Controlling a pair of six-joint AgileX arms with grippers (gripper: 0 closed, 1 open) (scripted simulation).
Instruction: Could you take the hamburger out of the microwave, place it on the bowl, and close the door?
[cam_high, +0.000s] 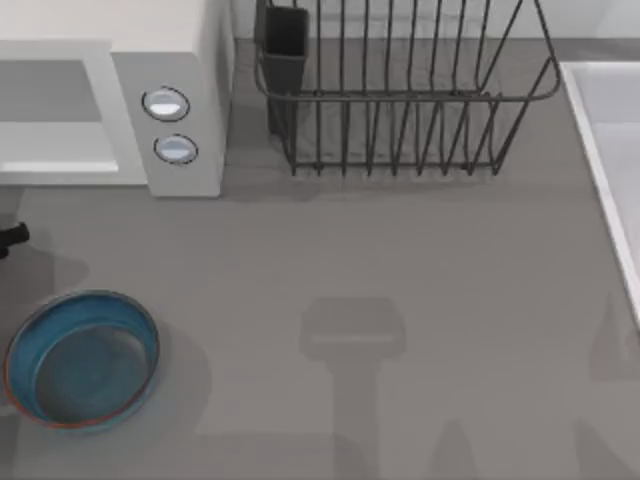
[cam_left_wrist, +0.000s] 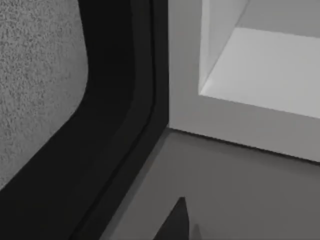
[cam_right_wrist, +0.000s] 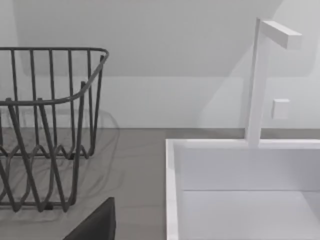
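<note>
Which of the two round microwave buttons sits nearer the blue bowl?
The lower round silver-blue button; the other button lies farther from the round blue bowl.

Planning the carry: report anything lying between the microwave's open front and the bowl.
Nothing visible lies on the table between the microwave and the bowl; the left gripper sits at the table's left edge beside that stretch.

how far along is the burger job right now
Early stage. Done: the microwave is open, its pale cavity exposed in the left wrist view, which looks in from close by. In hand: nothing visibly held. Left: the blue bowl holds no hamburger, so fetching it, placing it and closing up all remain.
</note>
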